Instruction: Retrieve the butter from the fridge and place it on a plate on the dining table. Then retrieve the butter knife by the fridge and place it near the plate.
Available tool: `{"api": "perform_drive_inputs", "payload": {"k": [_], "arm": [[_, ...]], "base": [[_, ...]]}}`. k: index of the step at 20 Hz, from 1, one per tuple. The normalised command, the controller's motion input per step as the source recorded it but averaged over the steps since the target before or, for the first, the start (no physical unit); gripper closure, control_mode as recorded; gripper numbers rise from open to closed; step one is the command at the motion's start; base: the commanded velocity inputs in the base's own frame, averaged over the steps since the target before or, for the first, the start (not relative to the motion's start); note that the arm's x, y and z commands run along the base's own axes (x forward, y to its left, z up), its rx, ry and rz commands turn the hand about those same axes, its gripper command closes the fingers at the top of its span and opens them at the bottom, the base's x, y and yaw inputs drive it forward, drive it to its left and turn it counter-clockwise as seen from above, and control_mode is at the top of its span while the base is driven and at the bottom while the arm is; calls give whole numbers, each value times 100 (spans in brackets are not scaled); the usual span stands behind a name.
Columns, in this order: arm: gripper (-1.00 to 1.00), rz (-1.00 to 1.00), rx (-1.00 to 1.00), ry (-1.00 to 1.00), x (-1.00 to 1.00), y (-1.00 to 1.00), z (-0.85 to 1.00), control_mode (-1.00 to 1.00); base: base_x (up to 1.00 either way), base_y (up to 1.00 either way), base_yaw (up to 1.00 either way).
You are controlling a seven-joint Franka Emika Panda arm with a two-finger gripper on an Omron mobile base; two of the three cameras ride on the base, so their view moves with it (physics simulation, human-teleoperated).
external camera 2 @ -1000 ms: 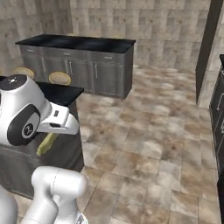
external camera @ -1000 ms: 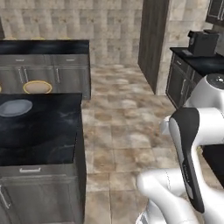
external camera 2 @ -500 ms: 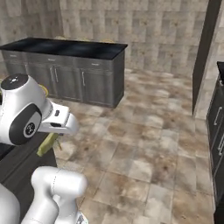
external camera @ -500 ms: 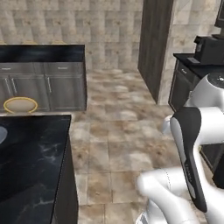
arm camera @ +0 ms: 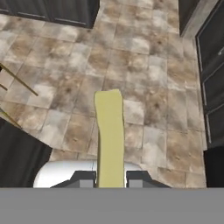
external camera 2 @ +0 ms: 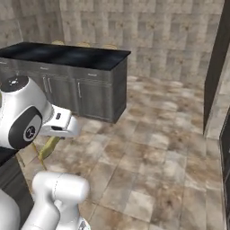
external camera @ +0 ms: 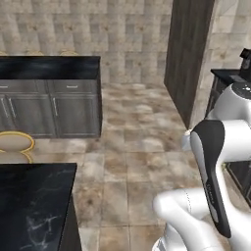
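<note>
Base has swung: near table slid left across both base views, plate gone from frame, table now just a black marbled corner at lower left. That's camera motion, not the objects. Looks like transit toward the table, placing not begun. End effector is pinching the butter, a matte pale-yellow bar jutting up mid-frame in the hand view over glossy stone floor tiles. Gold-rimmed round stool at left.
</note>
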Motion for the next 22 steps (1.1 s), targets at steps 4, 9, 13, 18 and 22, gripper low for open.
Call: {"api": "perform_drive_inputs", "payload": {"k": [4,9,13,18,22], "arm": [[100,0,0,0,0,0,0,100],[100,0,0,0,0,0,0,100],[100,0,0,0,0,0,0,100],[100,0,0,0,0,0,0,100],[100,0,0,0,0,0,0,100]], "base": [[100,0,25],[100,0,34],[100,9,37],[100,8,43],[81,-7,76]]}}
